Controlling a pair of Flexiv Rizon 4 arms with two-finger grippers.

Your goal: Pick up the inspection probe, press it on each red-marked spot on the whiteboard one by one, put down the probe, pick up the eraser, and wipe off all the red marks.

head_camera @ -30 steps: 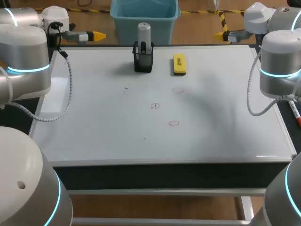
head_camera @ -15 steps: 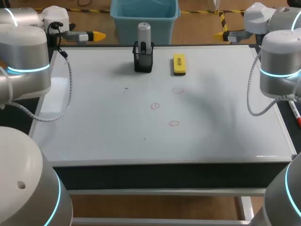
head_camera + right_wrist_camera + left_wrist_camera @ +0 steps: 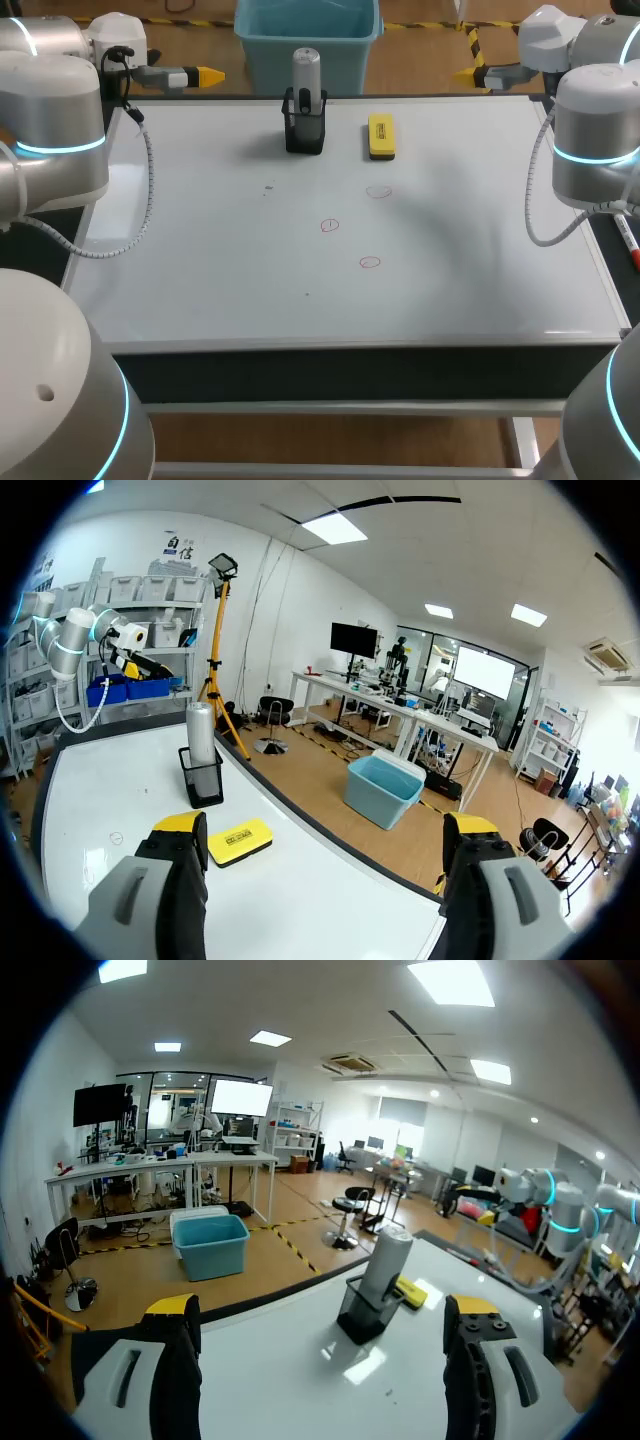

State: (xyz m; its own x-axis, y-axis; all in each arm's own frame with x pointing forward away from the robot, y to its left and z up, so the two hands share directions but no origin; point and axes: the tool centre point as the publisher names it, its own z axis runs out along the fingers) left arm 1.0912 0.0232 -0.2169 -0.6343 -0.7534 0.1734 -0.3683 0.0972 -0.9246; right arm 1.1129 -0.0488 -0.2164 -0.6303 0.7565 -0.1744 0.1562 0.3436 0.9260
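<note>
Probe [image 3: 388, 1260] upright in its holder [image 3: 360, 1316], well ahead of left jaws and right jaws; both pairs apart.

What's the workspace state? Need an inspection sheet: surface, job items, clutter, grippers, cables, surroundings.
surface: whiteboard lies flat, with three red marks near the middle and a few dark specks.
job's things: probe upright in black holder at the far edge; yellow eraser flat beside it, apart.
clutter: red-and-white marker by the board's right edge.
grippers: left gripper and right gripper both open, empty, at the far corners.
cables: left cable and right cable hang over the board's side edges.
surroundings: blue bin and yellow-black floor tape beyond the far edge.
</note>
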